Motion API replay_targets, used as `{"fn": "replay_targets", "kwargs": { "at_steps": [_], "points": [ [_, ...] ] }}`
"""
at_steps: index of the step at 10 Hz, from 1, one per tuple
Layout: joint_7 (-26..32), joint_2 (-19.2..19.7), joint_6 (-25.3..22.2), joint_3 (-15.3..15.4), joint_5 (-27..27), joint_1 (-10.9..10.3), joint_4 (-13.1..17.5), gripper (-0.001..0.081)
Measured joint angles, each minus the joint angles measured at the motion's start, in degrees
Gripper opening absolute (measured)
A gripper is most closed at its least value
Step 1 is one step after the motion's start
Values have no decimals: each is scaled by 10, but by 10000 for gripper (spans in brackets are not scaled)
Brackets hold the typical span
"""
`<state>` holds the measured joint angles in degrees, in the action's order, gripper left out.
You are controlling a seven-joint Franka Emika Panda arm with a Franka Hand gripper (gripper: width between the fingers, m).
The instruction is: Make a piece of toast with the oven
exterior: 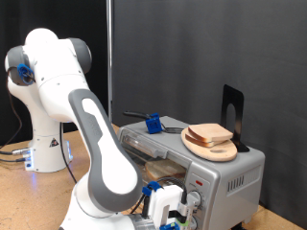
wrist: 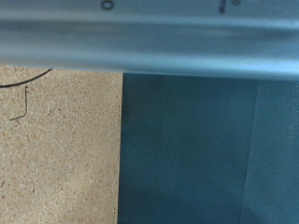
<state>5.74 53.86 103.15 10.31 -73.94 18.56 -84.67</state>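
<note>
Two slices of toast (exterior: 210,134) lie atop the oven (exterior: 225,177), above the pincer (exterior: 171,213); grip state unclear.

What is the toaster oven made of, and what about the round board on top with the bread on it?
The oven looks like brushed silver-grey metal, with a dull sheen on its flat panels. The round board seems to be wood: pale tan and matte. The slices of toast on it look like toy wood, pale with a darker crust. The gripper sits low in front of the oven.
</note>
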Motion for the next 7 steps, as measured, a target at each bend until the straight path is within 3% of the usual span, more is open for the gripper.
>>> {"fn": "replay_targets", "kwargs": {
  "at_steps": [1, 2, 3, 5, 6, 7],
  "points": [
    [0, -1, 0, 0, -2, 0, -1, 808],
    [0, -1, 0, 1, -3, 0, -1, 680],
    [0, -2, 0, 2, -3, 0, -2, 680],
    [0, -4, 0, 2, -3, 0, -6, 372],
    [0, -7, 0, 2, -3, 1, -9, 372],
    [0, -12, 4, 1, -3, 2, -15, 234]
  ]
}}
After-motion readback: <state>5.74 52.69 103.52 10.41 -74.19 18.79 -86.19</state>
